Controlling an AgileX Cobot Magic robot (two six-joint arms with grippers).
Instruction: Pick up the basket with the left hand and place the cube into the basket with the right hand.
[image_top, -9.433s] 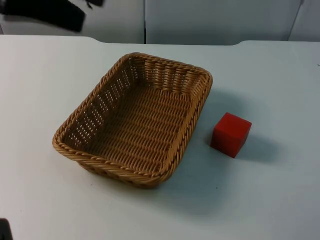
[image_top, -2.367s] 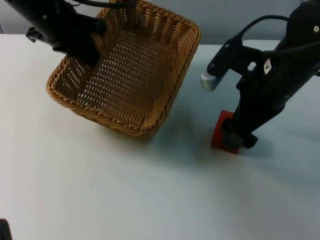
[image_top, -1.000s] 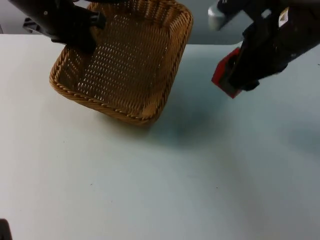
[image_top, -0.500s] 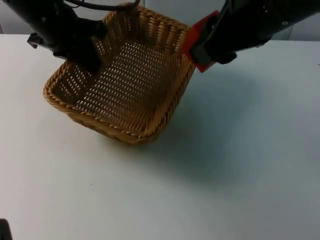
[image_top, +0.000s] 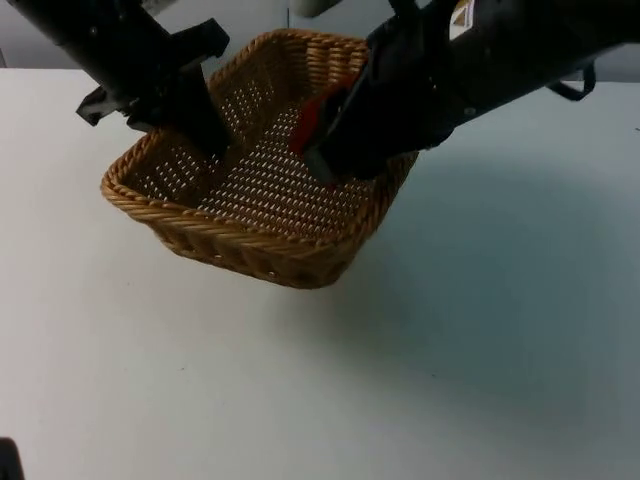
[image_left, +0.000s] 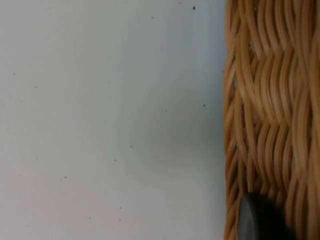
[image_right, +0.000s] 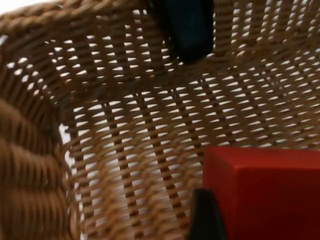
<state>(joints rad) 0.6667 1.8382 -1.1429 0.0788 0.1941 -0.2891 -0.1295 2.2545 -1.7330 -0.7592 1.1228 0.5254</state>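
Observation:
The woven wicker basket (image_top: 262, 243) hangs tilted above the white table, held at its far left rim by my left gripper (image_top: 207, 137), which is shut on the rim. In the left wrist view, the rim's weave (image_left: 270, 100) runs past one black fingertip (image_left: 260, 222). My right gripper (image_top: 320, 142) reaches over the basket's inside and is shut on the red cube (image_top: 312, 118). The right wrist view has the cube (image_right: 270, 192) just above the basket's open-weave floor (image_right: 125, 130), beside a black fingertip (image_right: 202, 220). The left gripper's finger (image_right: 186, 25) clamps the left wall.
The white table (image_top: 480, 330) stretches open in front of and to the right of the basket. A grey partition wall (image_top: 250, 20) closes off the far edge behind both arms.
My right gripper has carried the cube left and down, from the basket's far right rim to over its inside. The basket has levelled somewhat and shifted slightly right in the left gripper.

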